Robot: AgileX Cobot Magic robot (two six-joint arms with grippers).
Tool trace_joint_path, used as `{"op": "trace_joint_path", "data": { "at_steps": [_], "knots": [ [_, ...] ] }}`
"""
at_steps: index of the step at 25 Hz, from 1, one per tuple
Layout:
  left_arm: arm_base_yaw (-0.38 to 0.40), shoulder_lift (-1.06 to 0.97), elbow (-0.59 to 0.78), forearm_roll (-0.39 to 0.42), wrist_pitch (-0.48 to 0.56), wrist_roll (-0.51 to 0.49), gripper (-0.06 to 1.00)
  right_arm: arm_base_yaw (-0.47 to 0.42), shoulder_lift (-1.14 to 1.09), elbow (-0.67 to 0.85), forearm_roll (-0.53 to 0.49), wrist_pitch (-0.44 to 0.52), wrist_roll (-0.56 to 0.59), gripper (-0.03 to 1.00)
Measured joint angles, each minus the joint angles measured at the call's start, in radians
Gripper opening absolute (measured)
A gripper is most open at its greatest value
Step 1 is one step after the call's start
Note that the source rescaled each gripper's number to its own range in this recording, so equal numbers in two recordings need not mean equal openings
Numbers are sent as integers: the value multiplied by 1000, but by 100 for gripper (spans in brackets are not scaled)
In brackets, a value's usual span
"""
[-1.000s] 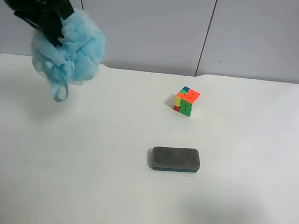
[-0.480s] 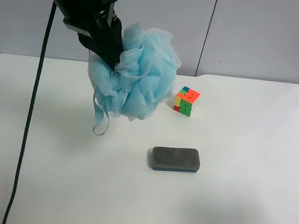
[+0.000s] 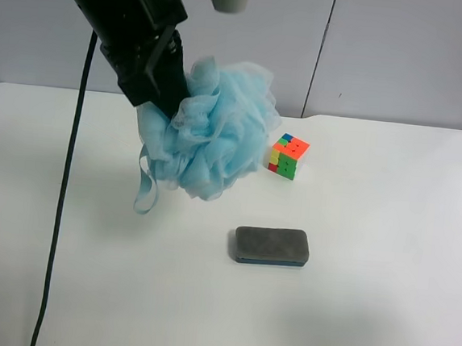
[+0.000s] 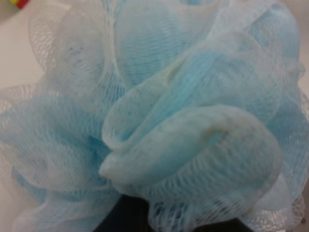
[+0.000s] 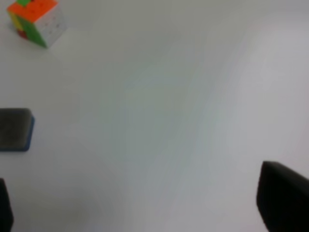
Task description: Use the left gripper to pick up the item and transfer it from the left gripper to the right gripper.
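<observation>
Just beside the puzzle cube [image 3: 288, 155], up over the desk [image 3: 387, 235], I see the loofah [image 3: 214, 135] pinched in the left gripper [image 3: 169, 95] jaws, its loop dangling on the side away from the cube. The right gripper [image 5: 145, 208] jaws are spread wide. An eraser [image 3: 271, 246] lies near the cube.

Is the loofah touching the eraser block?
No, the loofah hangs in the left claw, clear of the eraser block.

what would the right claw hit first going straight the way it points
Likely the bare white table: the right claw, open, faces it, with the eraser block and puzzle cube off to one side. Depth is unclear.
</observation>
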Motion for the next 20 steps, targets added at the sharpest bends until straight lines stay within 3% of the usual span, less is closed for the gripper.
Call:
{"op": "trace_joint_path", "data": {
  "at_steps": [5, 8, 14, 20],
  "knots": [
    [0, 0, 27, -38, -17, 55, 1, 58, 160, -95, 81, -73, -73, 100],
    [0, 0, 27, -63, -29, 83, 1, 138, 273, -156, 129, -117, -141, 100],
    [0, 0, 27, -81, -49, 105, 1, 380, 501, -257, 168, -220, -291, 100],
    [0, 0, 27, -105, -51, 128, 1, 580, 731, -320, 173, -340, -365, 100]
  ]
}}
